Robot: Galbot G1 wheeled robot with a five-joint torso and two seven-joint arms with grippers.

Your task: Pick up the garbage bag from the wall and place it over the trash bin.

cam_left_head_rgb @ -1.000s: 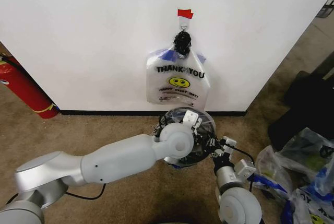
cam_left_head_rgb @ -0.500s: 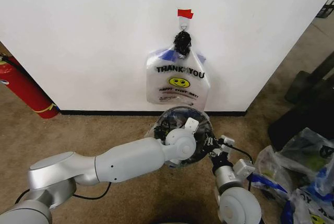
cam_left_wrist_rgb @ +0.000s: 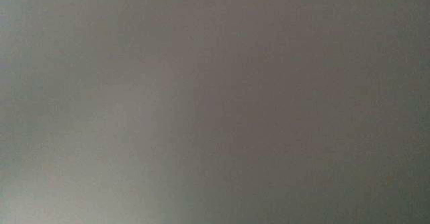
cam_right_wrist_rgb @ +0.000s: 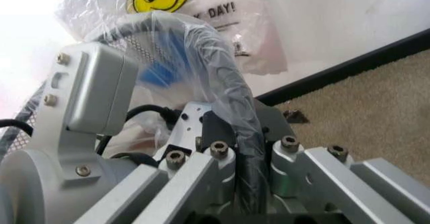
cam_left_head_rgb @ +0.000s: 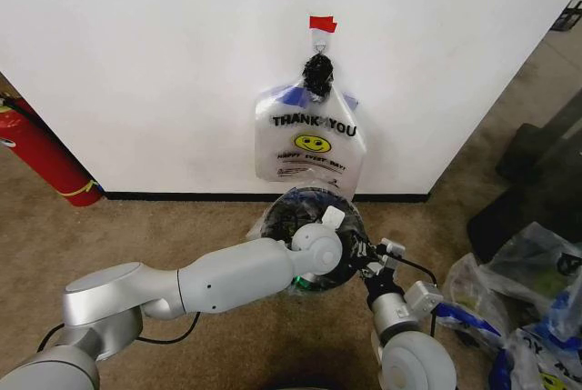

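The right pincer (cam_right_wrist_rgb: 245,171) clamps the trash bin (cam_left_head_rgb: 314,213) rim and the garbage bag (cam_right_wrist_rgb: 201,58) over it; the left pincer's state is hidden.

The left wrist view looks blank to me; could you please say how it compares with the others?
Left wrist view: a flat grey blur, nothing readable. Head view: evenly lit, wall and smiley bag sharp. Right wrist view: close and sharp, with bright glare at its upper left and highlights on the garbage bag.
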